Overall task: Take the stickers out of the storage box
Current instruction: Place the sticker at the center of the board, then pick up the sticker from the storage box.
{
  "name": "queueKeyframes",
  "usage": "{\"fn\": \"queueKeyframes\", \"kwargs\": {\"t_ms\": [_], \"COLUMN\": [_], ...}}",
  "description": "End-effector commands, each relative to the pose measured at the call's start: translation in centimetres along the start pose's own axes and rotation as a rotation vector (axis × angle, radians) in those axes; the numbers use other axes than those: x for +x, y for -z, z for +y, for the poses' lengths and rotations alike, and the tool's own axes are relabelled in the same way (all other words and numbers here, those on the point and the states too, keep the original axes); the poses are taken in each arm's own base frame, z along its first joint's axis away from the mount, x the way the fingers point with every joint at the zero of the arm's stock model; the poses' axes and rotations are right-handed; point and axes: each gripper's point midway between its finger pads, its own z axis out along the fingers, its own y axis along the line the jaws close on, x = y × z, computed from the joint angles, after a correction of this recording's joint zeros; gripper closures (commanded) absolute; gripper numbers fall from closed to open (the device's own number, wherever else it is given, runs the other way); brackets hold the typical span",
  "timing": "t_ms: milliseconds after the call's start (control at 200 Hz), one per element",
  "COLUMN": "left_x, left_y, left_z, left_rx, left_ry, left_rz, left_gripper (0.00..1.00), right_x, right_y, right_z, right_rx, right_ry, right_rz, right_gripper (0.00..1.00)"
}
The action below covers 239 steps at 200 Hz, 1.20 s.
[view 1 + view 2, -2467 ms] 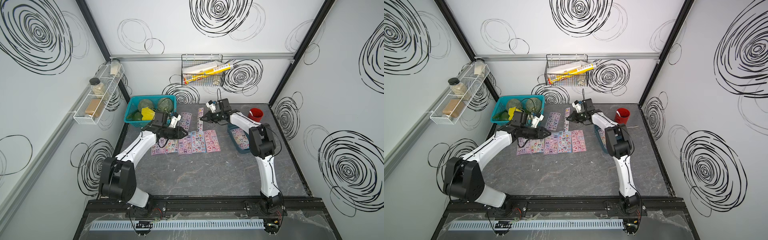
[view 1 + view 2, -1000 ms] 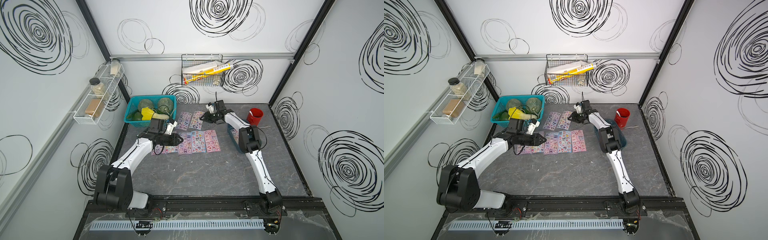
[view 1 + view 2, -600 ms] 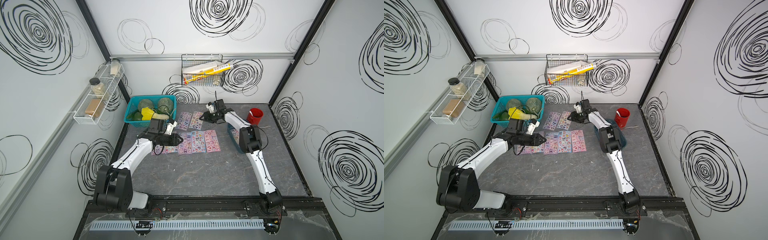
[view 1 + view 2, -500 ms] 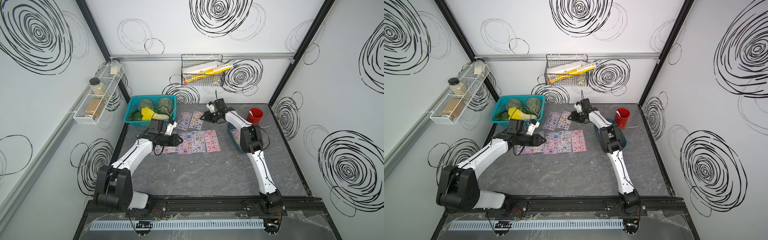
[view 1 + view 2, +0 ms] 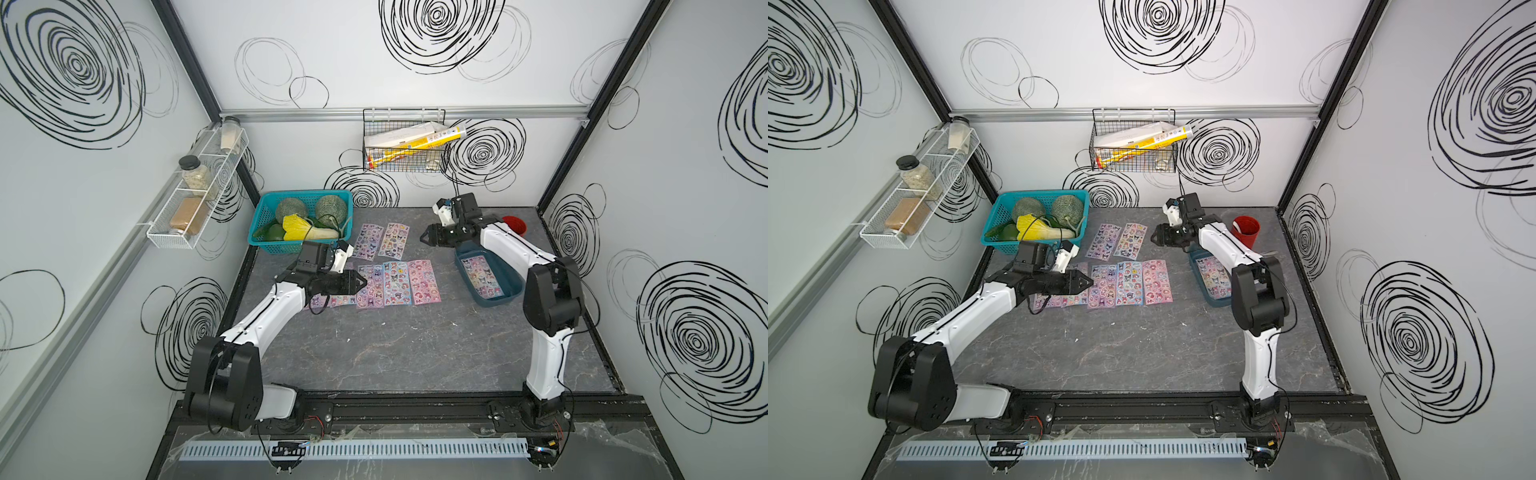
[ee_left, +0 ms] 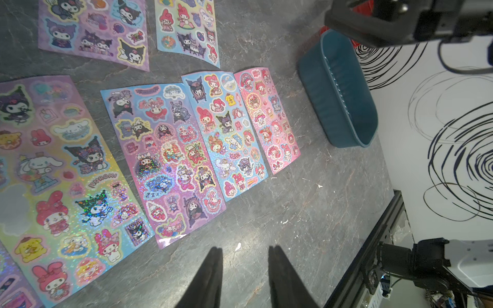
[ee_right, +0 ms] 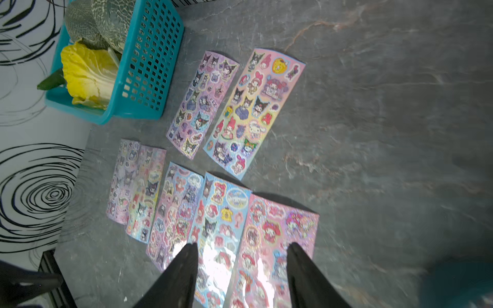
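Left fingers (image 6: 208, 280) apart, empty, right fingers (image 7: 181, 274) apart, empty, 1 sticker (image 5: 482, 276) in storage box (image 5: 492, 302)

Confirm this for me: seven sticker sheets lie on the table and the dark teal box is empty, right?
Not quite. Seven sheets do lie on the table, but the storage box is not empty: one more sticker sheet lies inside it, as both top views show.

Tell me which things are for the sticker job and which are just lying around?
Job: thin pink, lilac and blue cartoon sticker sheets on the table; one more sheet inside the small dark teal plastic box.
Lying about: bright-blue plastic lattice basket of vegetables; red round cup; black wire wall basket; white wire shelf of jars.
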Motion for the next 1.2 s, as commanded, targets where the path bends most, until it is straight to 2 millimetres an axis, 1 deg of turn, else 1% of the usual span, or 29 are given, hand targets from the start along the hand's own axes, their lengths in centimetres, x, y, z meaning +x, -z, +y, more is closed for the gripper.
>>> {"fn": "queueKeyframes", "kwargs": {"t_ms": [0, 75, 125, 200, 230, 290, 375, 441, 461, 476, 541, 646, 716, 756, 846, 951, 1191], "left_x": [-1.1, -1.1, -1.0, -1.0, -1.1, -1.2, -1.3, -1.2, -1.1, -1.2, -1.1, -1.2, -1.2, -1.2, -1.2, -1.2, -1.1], "left_y": [0.6, 0.5, 0.4, 0.3, 0.3, 0.3, 0.3, 0.4, 0.4, 0.4, 0.4, 0.4, 0.4, 0.4, 0.4, 0.3, 0.2], "left_z": [-0.9, -1.0, -1.0, -1.0, -1.1, -1.2, -1.1, -1.1, -1.1, -1.1, -1.1, -1.1, -1.1, -1.1, -1.1, -1.0, -1.0], "left_rx": [0.020, 0.025, 0.028, 0.036, 0.040, 0.043, 0.037, 0.035, 0.036, 0.036, 0.036, 0.035, 0.036, 0.036, 0.035, 0.037, 0.038], "left_ry": [-0.032, -0.029, -0.027, -0.021, -0.022, -0.024, -0.026, -0.025, -0.025, -0.026, -0.024, -0.026, -0.025, -0.024, -0.026, -0.025, -0.024], "left_rz": [-0.055, -0.055, -0.053, -0.047, -0.047, -0.047, -0.052, -0.052, -0.052, -0.054, -0.053, -0.055, -0.054, -0.053, -0.054, -0.052, -0.048], "left_gripper": [0.65, 0.65, 0.65, 0.65, 0.65, 0.65, 0.65, 0.65, 0.65, 0.65, 0.65, 0.65, 0.65, 0.65, 0.65, 0.65, 0.65], "right_x": [1.4, 2.9, 3.6, 4.6, 5.1, 6.0, 7.5, 8.3, 8.5, 8.7, 9.2, 10.3, 10.9, 11.1, 11.3, 11.1, 11.3], "right_y": [3.4, 5.8, 7.4, 9.3, 9.9, 10.5, 10.8, 11.0, 11.1, 11.1, 11.2, 10.4, 9.9, 9.5, 8.4, 7.3, 5.2], "right_z": [-3.2, -4.9, -5.9, -7.2, -7.8, -9.0, -10.7, -11.7, -11.9, -12.2, -13.3, -14.8, -15.8, -16.2, -16.4, -16.6, -18.2], "right_rx": [0.105, 0.162, 0.220, 0.299, 0.330, 0.380, 0.426, 0.436, 0.443, 0.451, 0.498, 0.557, 0.590, 0.599, 0.582, 0.563, 0.589], "right_ry": [-0.005, -0.028, -0.041, -0.048, -0.052, -0.058, -0.085, -0.114, -0.120, -0.125, -0.127, -0.113, -0.108, -0.105, -0.103, -0.109, -0.106], "right_rz": [-0.053, -0.089, -0.114, -0.136, -0.138, -0.137, -0.110, -0.086, -0.087, -0.086, -0.078, -0.012, 0.020, 0.032, 0.065, 0.084, 0.141], "right_gripper": [0.42, 0.41, 0.40, 0.34, 0.34, 0.34, 0.33, 0.33, 0.33, 0.30, 0.28, 0.25, 0.22, 0.17, 0.15, 0.13, 0.10]}}
